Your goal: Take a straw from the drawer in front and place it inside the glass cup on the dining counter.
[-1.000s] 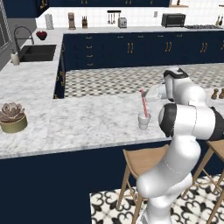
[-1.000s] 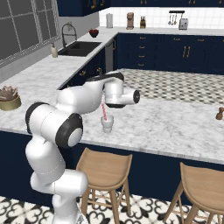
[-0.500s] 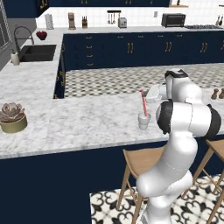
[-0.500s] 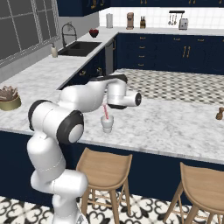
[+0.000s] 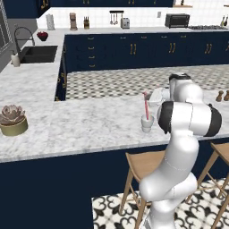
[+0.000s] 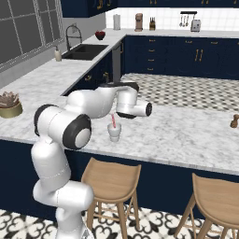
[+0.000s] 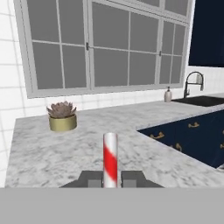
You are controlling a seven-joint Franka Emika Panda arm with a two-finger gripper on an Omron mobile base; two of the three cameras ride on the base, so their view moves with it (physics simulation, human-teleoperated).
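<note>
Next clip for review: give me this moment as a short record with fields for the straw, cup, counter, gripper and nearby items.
straw: thin pink-red drinking straw, upright, lower end inside the cup, top sticking well above the rim
cup: small clear glass tumbler, standing upright on the counter
counter: long white marble dining counter with grey veins over a navy base
gripper: two-finger gripper, shut on the straw, one finger on each side in the hand view
nearby: potted succulent in a brass-coloured pot far along the counter; wooden stools below

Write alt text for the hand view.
A red-and-white striped straw stands upright between the two dark fingertips of the gripper, which is shut on it. Beyond lies a marble counter with a potted succulent under grey windows.
</note>
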